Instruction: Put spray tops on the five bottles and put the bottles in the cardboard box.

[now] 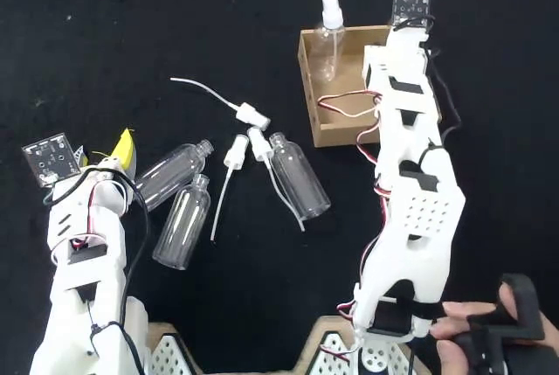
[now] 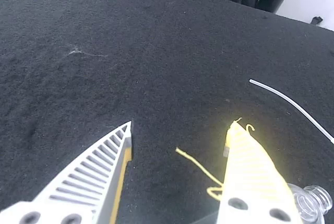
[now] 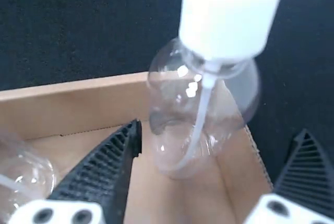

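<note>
A clear bottle with a white spray top (image 3: 209,78) stands upright in the cardboard box (image 3: 68,104), at its far corner (image 1: 332,34). My right gripper (image 3: 221,130) is open, its black fingers on either side of this bottle and apart from it. Beside it, part of a second bottle (image 3: 21,177) shows in the box. Three topless bottles (image 1: 175,174) (image 1: 183,222) (image 1: 297,174) lie on the black table. Loose spray tops (image 1: 251,115) (image 1: 236,152) (image 1: 259,143) lie between them. My left gripper (image 2: 181,126) is open over bare cloth, near one bottle's neck (image 2: 313,200).
My right arm (image 1: 410,130) stretches from the front edge to the box (image 1: 307,86) and covers the box's right half. A loose white dip tube (image 2: 292,109) curves across the cloth. The table's left and far parts are bare black cloth.
</note>
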Action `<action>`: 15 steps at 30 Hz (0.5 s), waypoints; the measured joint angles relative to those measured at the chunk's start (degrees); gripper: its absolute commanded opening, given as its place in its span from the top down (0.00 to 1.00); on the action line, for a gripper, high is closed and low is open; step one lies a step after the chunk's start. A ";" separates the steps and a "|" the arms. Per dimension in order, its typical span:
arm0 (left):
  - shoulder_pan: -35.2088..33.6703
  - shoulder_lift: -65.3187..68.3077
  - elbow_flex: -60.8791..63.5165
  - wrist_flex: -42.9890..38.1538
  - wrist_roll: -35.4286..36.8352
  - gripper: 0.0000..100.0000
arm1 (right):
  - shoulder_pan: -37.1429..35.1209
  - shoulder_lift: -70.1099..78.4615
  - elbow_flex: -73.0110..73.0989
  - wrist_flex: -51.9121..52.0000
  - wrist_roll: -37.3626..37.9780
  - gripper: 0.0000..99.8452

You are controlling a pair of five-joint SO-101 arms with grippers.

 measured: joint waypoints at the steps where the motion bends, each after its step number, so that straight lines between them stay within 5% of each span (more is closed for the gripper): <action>1: 0.00 0.00 0.00 0.00 0.00 0.72 | 0.00 -0.35 0.00 0.62 0.00 0.60; 15: 0.00 0.00 0.00 0.00 0.00 0.72 | 0.00 -9.23 0.00 14.07 0.00 0.60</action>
